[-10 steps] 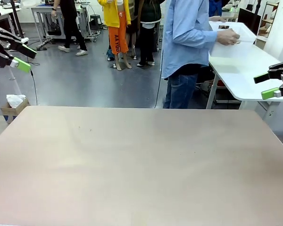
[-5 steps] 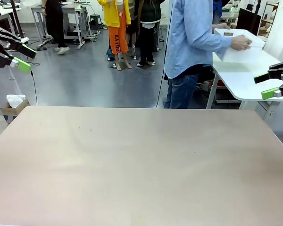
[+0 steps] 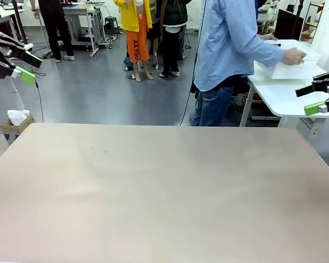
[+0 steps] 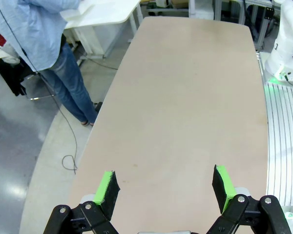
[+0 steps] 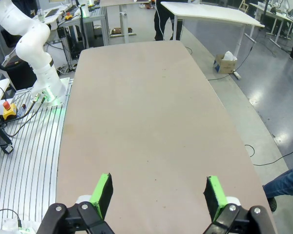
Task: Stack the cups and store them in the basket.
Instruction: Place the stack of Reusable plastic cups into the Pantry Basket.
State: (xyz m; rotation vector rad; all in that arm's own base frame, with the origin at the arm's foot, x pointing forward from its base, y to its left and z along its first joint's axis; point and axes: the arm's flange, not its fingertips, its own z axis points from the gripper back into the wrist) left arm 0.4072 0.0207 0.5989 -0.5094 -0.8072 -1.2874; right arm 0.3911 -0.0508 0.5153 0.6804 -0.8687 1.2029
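Currently the left gripper [image 3: 23, 66] hangs at the far left edge of the table [image 3: 164, 192], its green pads spread apart and holding nothing. Likewise the right gripper [image 3: 312, 99] hangs at the far right, jaws wide and unloaded. Beyond the table, a person [image 3: 230, 55] (blue shirt, jeans) grips the basket [image 3: 288, 57] on a white side table [image 3: 285, 96] at far right.

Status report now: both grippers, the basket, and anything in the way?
Left gripper open, right gripper open, both holding nothing. Basket on side table, person's hand on it. Nothing in the way.
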